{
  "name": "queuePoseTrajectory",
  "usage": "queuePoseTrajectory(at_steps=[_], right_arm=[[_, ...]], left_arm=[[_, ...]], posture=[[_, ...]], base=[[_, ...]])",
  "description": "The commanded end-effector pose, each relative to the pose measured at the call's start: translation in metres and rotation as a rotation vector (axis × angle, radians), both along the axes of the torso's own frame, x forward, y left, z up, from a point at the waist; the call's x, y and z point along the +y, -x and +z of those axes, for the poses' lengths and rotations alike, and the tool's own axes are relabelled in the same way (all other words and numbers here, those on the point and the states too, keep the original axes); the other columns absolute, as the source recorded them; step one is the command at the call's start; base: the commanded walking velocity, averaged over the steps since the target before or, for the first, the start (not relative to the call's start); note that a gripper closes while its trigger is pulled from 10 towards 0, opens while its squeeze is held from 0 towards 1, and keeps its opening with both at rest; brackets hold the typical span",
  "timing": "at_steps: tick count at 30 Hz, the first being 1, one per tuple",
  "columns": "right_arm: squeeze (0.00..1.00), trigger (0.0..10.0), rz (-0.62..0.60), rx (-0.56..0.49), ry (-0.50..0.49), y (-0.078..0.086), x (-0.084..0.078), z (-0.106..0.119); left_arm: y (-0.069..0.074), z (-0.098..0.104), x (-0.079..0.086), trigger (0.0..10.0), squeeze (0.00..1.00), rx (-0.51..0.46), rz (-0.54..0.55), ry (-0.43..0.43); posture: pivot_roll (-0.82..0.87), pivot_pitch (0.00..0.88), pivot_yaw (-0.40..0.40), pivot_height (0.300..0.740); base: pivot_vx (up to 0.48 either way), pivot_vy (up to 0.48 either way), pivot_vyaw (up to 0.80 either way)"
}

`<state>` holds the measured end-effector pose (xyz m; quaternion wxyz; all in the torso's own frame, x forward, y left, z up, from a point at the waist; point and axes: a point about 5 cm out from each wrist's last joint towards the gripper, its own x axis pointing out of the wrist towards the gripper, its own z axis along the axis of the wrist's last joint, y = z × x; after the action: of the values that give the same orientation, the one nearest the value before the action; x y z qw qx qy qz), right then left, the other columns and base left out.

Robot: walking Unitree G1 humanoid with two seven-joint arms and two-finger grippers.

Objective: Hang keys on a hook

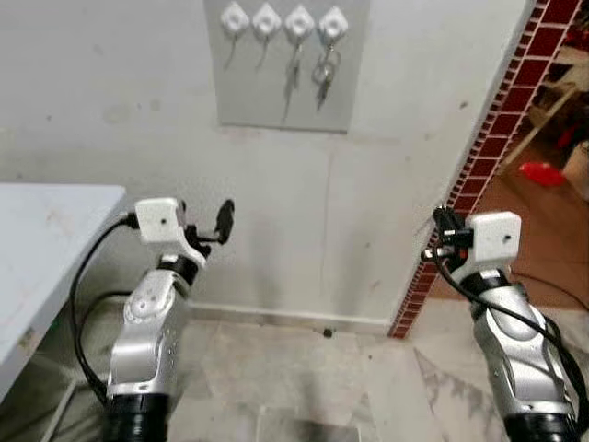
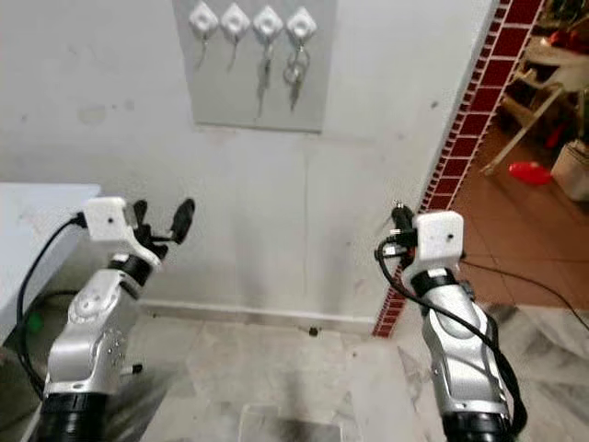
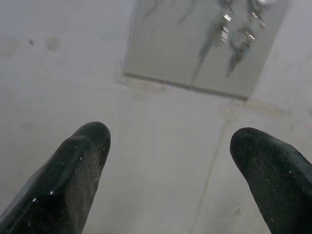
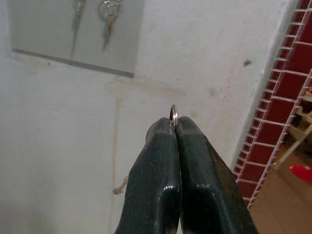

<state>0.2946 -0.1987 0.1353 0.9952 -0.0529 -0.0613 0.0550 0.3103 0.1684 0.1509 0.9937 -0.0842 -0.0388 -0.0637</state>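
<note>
High on the wall is a grey panel (image 1: pixel 276 92) with a row of white hooks (image 1: pixel 266 18). Keys (image 1: pixel 324 70) hang from the two hooks on the right, with a thinner key (image 1: pixel 293 75) beside the ringed bunch. My right gripper (image 4: pixel 175 122) is shut on a small metal key ring (image 4: pixel 173 112), which sticks out past its tips; a key's end shows to the left of the fingers. It is held low and to the right of the panel, in front of the wall corner (image 1: pixel 444 221). My left gripper (image 1: pixel 210 228) is open and empty, raised below the panel's left side.
A white table (image 1: pixel 46 239) stands at my left with a black cable (image 1: pixel 83 276) beside it. A red tiled wall edge (image 1: pixel 497 120) runs down at the right. Beyond it lies a brown floor with a red object (image 1: pixel 541 172) and wooden furniture.
</note>
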Motion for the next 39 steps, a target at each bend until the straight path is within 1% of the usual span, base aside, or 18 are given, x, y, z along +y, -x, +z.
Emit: queuePoseTrajectory(at_steps=[1,7,12,14,20,25,39], right_arm=[[0.0,10.0,0.032,-0.033,0.002,-0.003,0.008,0.008],[0.0,10.0,0.039,-0.034,0.005,-0.003,0.01,0.008],[0.0,10.0,0.045,-0.039,0.004,-0.003,0.011,0.009],[0.0,10.0,0.05,-0.044,0.003,-0.003,0.011,0.01],[0.0,10.0,0.128,-0.093,-0.025,0.001,0.02,0.018],[0.0,10.0,0.181,-0.104,-0.03,0.004,0.027,0.021],[0.0,10.0,0.204,-0.097,-0.022,0.006,0.027,0.02]], left_arm=[[0.001,-0.001,0.009,10.0,0.0,0.007,0.027,-0.01],[0.001,-0.001,0.009,10.0,0.0,0.009,0.029,-0.006],[0.0,-0.001,0.006,10.0,0.0,0.013,0.034,-0.017],[0.0,-0.001,0.006,10.0,0.0,0.016,0.036,-0.003],[0.0,-0.002,0.005,10.0,0.0,0.025,0.045,0.008],[0.001,-0.003,0.002,10.0,0.0,0.031,0.055,0.013],[0.003,-0.003,0.001,10.0,0.0,0.038,0.072,0.027]], posture=[[0.02,0.003,-0.028,0.74],[0.02,0.0,-0.029,0.74],[0.02,0.0,-0.029,0.74],[0.02,0.0,-0.029,0.74],[0.02,0.0,-0.026,0.74],[0.01,0.0,-0.025,0.74],[0.02,0.0,-0.029,0.74]], base=[[0.0,0.42,0.0],[0.0,0.328,0.0],[0.0,0.0,0.0],[0.0,0.0,0.0],[0.0,0.0,0.0],[0.268,0.0,0.0],[0.297,0.0,0.0]])
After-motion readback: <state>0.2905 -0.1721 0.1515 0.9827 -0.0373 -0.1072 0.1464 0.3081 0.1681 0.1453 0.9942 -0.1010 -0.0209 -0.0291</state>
